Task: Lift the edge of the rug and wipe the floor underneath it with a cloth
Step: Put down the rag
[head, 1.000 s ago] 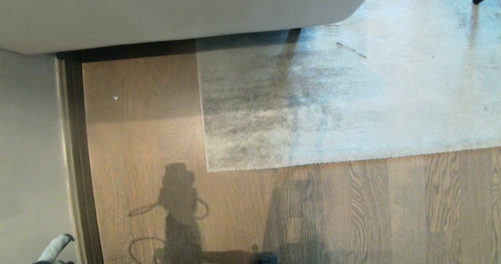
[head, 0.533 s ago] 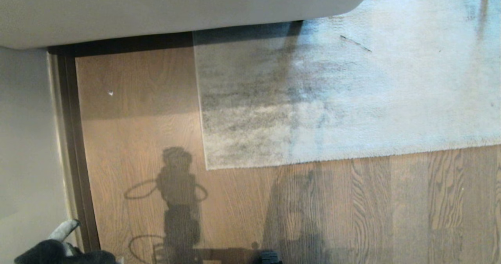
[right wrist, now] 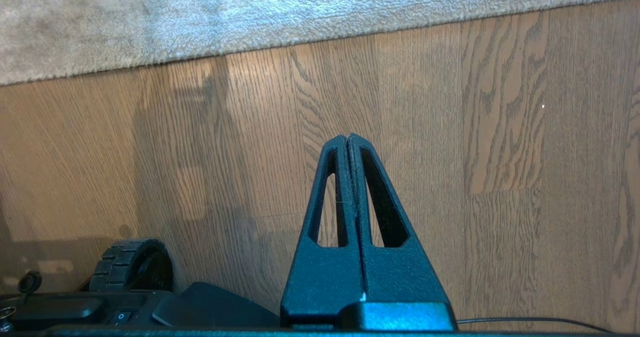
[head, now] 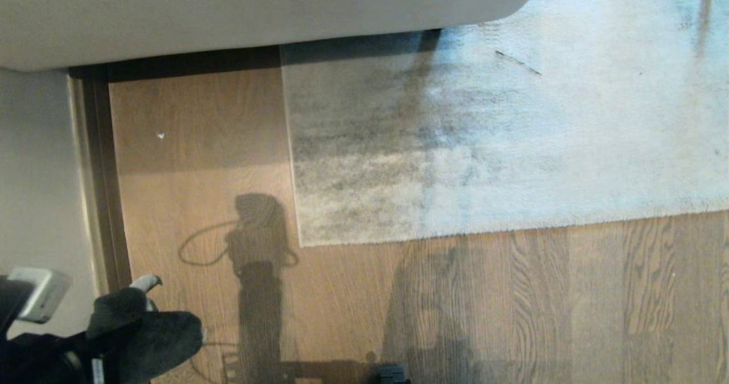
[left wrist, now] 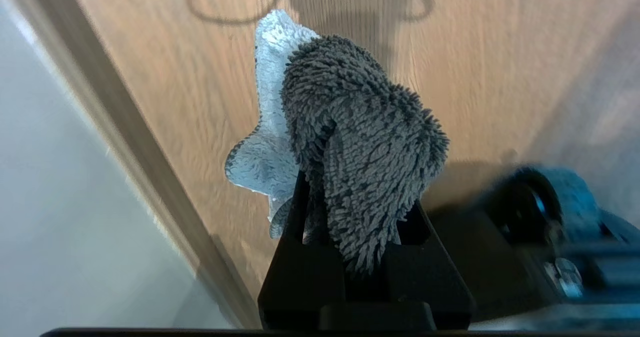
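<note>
The small fuzzy dark grey cloth (left wrist: 360,162), with a paler light-grey face folded outward, is bunched between the jaws of the left gripper (left wrist: 350,217), which are closed on it. Only the left wrist view shows this grip closely. In the head view the same cloth (head: 142,333) appears as a dark lump with the left gripper (head: 122,338) at the picture's lower left corner, above the brown wood-grain plank floor (head: 216,144), well apart from the rug corner and on the side of it towards the dark brown skirting strip (head: 99,173) and the pale wall (head: 40,173).

The mottled light and dark grey short-pile rug edge (head: 364,239) lies flat on the floor, its corner nearest the cloth and its far side running under a pale beige piece of furniture (head: 256,13). The head view alone shows that corner. The right wrist view shows only a straight stretch of the rug edge (right wrist: 300,42) beyond bare floor (right wrist: 500,127).

The right gripper (right wrist: 347,139) shows in that wrist view alone: its black jaws are pressed together and hold nothing, above the floor on the near side of the rug edge. A ridged black wheel (right wrist: 127,264) of the robot's base sits beside it, farther from the rug.
</note>
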### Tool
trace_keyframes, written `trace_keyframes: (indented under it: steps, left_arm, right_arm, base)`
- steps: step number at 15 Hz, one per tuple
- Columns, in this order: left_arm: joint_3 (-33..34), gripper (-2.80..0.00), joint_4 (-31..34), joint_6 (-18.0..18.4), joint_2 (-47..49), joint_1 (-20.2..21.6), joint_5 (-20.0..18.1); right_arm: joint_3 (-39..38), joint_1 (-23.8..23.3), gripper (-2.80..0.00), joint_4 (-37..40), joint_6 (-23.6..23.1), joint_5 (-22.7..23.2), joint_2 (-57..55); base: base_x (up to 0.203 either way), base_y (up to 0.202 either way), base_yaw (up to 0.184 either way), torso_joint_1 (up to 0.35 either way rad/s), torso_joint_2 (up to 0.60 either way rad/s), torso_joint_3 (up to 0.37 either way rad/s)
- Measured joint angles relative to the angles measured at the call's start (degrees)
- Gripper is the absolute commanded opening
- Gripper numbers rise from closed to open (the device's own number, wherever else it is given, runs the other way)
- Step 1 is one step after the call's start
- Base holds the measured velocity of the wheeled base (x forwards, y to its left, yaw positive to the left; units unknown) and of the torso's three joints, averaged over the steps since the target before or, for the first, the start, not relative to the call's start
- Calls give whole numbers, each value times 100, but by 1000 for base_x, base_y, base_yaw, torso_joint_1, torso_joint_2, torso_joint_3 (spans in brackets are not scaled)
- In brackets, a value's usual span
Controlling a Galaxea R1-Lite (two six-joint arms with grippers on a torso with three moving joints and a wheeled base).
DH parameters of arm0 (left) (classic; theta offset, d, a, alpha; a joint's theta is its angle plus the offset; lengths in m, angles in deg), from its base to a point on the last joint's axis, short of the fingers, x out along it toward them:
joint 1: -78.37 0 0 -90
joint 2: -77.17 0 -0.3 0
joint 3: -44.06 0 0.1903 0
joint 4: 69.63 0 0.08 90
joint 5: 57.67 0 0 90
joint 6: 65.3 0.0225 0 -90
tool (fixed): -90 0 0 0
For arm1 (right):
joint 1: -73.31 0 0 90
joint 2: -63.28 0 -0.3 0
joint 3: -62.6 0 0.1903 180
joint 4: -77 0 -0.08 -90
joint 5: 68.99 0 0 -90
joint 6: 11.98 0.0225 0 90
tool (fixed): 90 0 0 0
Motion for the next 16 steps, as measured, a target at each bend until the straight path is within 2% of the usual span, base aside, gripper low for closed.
trace_keyframes:
  steps: [3,8,10,11,16]
  left_arm:
    - [-10,-280,-1737,-9,1742,-15,-11]
    - [-65,-280,-5125,-30,4515,-59,-83]
    - [-274,-280,-6044,-32,5337,-69,-96]
    - [-472,-280,-6213,-32,5647,-74,-96]
    - [-1189,-280,-6239,-4,6520,-56,-57]
  right_arm:
    - [0,0,-280,-2,2,-2,0]
    - [2,0,-280,0,4,1,0]
    - [2,0,-280,0,4,-3,0]
    - [2,0,-280,0,4,-1,0]
    - [2,0,-280,2,2,-2,0]
  base:
    - [0,0,0,0,0,0]
    - [0,0,0,0,0,0]
    - [0,0,0,0,0,0]
    - [0,0,0,0,0,0]
    - [0,0,0,0,0,0]
